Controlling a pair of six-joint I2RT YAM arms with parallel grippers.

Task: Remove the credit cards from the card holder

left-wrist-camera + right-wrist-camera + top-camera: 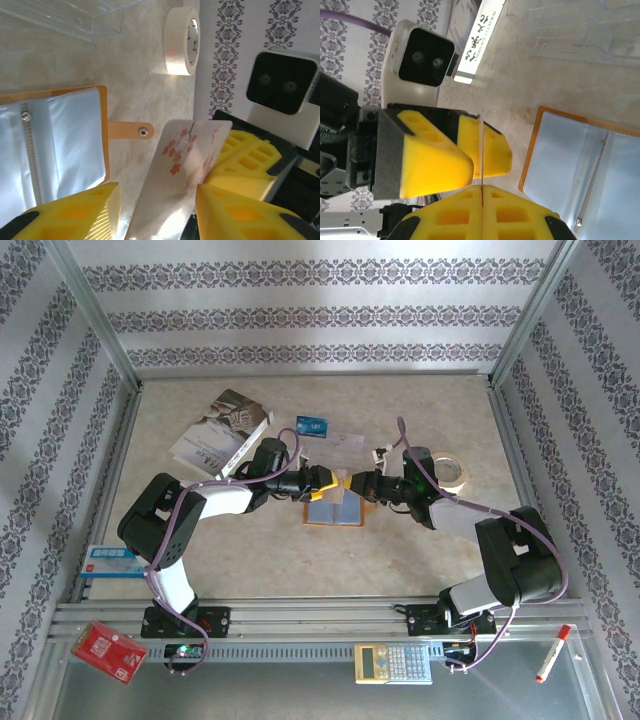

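Observation:
The orange card holder [335, 510] lies open on the table, its blue-grey pockets facing up [75, 130] [570, 160]. My right gripper [362, 483] [482, 192] is shut on a pale card with pink blossoms [185, 160], which appears edge-on in the right wrist view [481, 150]. Just left of it, above the holder's far edge, my left gripper [325, 480] [157, 200] is open. Its fingers [432, 155] straddle the free end of that card, with a gap on one side. A blue card [313, 425] lies on the table farther back.
A tape roll [452, 472] [180, 40] lies right of the grippers. A clear plastic tray [75, 15] and a white booklet [215, 430] are behind. On the near edge lie a white-and-blue box [110, 560], red packet [108, 650], calculator [392, 663] and marker [552, 653].

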